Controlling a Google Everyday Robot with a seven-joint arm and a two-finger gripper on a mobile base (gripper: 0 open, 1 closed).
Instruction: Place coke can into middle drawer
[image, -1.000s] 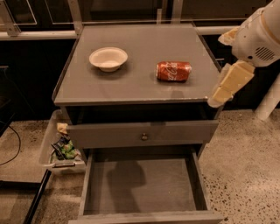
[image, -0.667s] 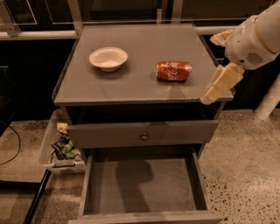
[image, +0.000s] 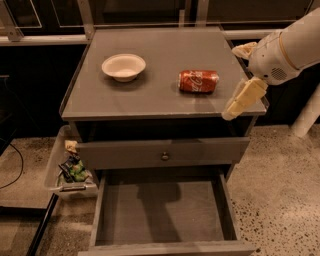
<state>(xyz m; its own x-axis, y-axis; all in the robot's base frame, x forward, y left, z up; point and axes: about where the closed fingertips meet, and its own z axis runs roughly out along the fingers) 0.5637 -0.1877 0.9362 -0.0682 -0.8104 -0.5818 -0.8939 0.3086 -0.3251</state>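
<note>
The red coke can (image: 198, 81) lies on its side on the grey cabinet top (image: 150, 95), right of centre. The middle drawer (image: 160, 212) is pulled out below, and its grey floor is bare. My gripper (image: 231, 82) hangs over the right edge of the cabinet top, just right of the can and apart from it. It is open and holds nothing. One cream finger (image: 243, 99) points down and to the left, and the other (image: 243, 49) shows behind it.
A white bowl (image: 123, 66) stands on the left of the cabinet top. The shut top drawer front with a round knob (image: 165, 156) is above the open drawer. A bin of clutter (image: 70, 167) sits on the floor at the left. A white post (image: 306, 117) stands at the right.
My gripper and arm have moved left and a little down, closer to the can. The can, the bowl and the drawer have not moved.
</note>
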